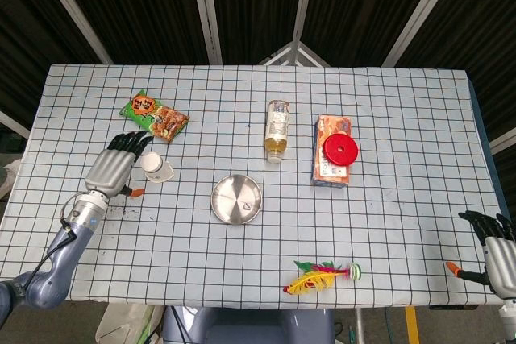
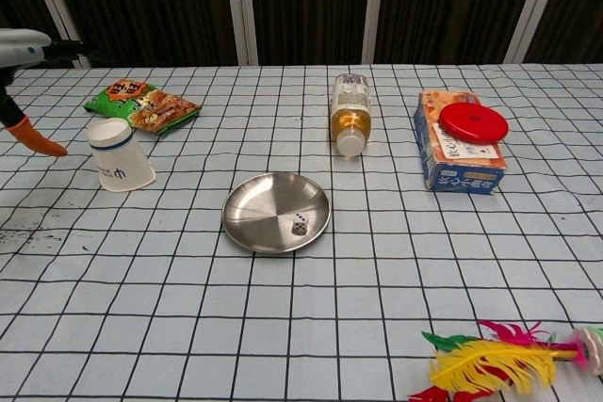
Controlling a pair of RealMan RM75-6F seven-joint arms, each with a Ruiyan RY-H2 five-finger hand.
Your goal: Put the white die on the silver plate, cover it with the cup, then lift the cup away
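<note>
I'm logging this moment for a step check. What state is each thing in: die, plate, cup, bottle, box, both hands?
white die: resting on the plate, uncovered.
silver plate: flat on the table, holding the die.
cup: standing mouth down, not on the plate, not held.
bottle: lying on its side, capped.
box: lying flat, red disc on top.
left hand: open, beside the cup.
right hand: open, holding nothing.

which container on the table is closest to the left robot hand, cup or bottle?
The white cup. It sits right beside the left robot hand at the table's left side, while the bottle lies near the middle, beyond the silver plate.
</note>
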